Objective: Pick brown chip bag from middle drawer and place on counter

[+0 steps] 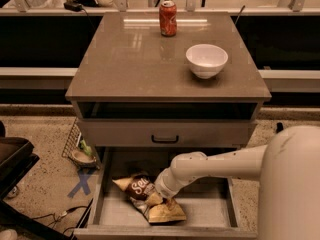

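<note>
The gripper [165, 198] is down inside the middle drawer [210, 210], right against the brown chip bag [137, 188]; whether it is clamped on the bag I cannot tell. The bag lies crumpled on the drawer floor, left of centre. Above, the counter [130, 59] carries 1 white bowl [206, 60] and 1 red can [168, 18].

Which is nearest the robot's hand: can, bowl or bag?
The brown chip bag: the gripper is at it in the middle drawer; can and bowl sit on the counter.
</note>
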`<state>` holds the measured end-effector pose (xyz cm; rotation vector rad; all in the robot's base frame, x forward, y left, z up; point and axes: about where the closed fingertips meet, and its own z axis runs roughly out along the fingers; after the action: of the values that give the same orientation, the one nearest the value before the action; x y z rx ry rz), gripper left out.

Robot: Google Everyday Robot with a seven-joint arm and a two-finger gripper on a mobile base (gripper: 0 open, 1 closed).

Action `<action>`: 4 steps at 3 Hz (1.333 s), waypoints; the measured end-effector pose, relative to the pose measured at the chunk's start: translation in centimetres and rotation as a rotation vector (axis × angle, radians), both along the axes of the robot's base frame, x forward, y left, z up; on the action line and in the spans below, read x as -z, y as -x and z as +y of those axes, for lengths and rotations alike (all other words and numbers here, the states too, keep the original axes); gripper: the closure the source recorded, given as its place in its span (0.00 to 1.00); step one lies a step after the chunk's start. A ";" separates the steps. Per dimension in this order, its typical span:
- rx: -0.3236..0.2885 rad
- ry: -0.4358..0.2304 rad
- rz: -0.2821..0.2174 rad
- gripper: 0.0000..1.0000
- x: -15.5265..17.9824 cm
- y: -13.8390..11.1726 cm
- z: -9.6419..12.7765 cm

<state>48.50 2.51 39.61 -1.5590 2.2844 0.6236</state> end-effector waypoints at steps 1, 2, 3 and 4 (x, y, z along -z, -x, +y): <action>-0.011 -0.024 0.003 1.00 -5.4 1.0 -1.4; 0.003 -0.030 0.023 1.00 -12.4 2.0 -3.3; 0.025 -0.002 0.047 1.00 -18.6 3.0 -5.1; 0.029 0.042 0.062 1.00 -23.3 3.9 -5.5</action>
<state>44.63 -3.00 62.93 -1.5430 2.3758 0.6283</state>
